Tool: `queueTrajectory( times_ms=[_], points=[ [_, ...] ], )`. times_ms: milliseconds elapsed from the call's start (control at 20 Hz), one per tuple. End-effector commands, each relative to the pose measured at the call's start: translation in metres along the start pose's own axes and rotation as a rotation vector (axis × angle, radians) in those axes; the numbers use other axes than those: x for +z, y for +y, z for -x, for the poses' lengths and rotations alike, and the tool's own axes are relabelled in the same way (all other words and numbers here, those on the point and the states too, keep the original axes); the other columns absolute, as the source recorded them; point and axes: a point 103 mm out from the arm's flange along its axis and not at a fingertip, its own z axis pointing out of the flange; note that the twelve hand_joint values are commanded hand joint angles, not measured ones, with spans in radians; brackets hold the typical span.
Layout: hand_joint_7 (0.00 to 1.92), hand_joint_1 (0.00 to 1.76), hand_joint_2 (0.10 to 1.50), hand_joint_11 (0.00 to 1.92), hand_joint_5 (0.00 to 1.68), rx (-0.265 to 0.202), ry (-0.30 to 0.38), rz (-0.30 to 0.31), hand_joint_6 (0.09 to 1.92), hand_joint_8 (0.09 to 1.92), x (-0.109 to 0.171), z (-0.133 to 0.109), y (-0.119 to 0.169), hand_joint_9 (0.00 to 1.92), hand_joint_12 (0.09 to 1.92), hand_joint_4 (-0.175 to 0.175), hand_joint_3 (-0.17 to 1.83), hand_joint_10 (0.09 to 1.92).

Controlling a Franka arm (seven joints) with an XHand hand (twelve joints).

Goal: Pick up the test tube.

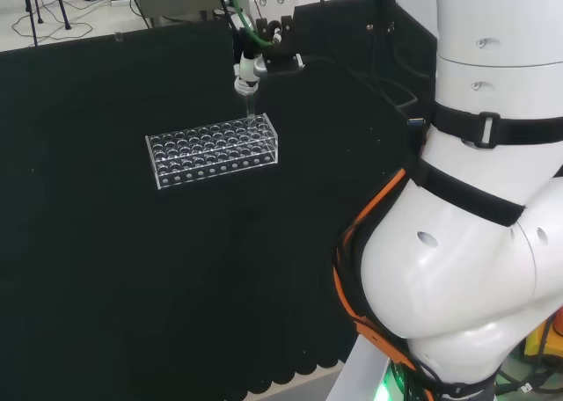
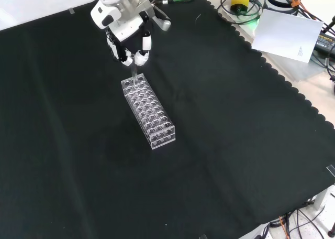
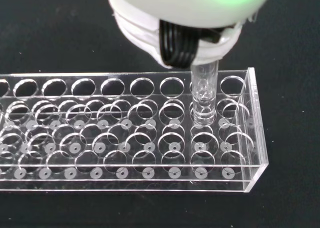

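Your bench (image 2: 220,144) carries one clear rack (image 2: 149,112) and one clear test tube (image 3: 204,95). The tube stands upright in a hole near the rack's end, second from the end in the far row as the wrist view shows it. Your hand (image 2: 131,50) hangs directly above that end of the rack, fingers (image 2: 145,49) pointing down and closed in a pinch on the tube's top. In the head view the hand (image 1: 247,74) sits over the rack's far right corner.
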Motion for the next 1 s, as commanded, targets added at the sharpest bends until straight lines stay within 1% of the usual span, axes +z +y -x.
queueTrajectory(
  times_ms=[50,250,550,700,800,1000],
  points=[
    [1.39,1.44,0.57,1.16,1.33,-0.004,0.027,0.003,0.55,0.72,-0.015,0.004,-0.006,1.42,1.08,-0.175,0.72,0.27],
    [1.39,1.44,0.57,1.17,1.33,-0.009,0.076,-0.008,0.54,0.72,-0.028,0.005,-0.012,1.43,1.08,-0.175,0.72,0.27],
    [1.40,1.44,0.56,1.17,1.34,-0.037,0.107,-0.001,0.54,0.71,-0.052,0.005,-0.025,1.44,1.07,-0.175,0.74,0.25],
    [1.40,1.44,0.56,1.17,1.34,-0.051,0.107,0.004,0.53,0.71,-0.062,0.005,-0.031,1.44,1.07,-0.175,0.74,0.25],
    [1.40,1.44,0.56,1.17,1.34,-0.075,0.086,0.000,0.53,0.71,-0.066,0.002,-0.034,1.44,1.07,-0.175,0.74,0.24],
    [1.40,1.44,0.55,1.17,1.34,-0.088,0.076,0.010,0.53,0.70,-0.076,-0.001,-0.040,1.44,1.07,-0.175,0.74,0.24]
  ],
)
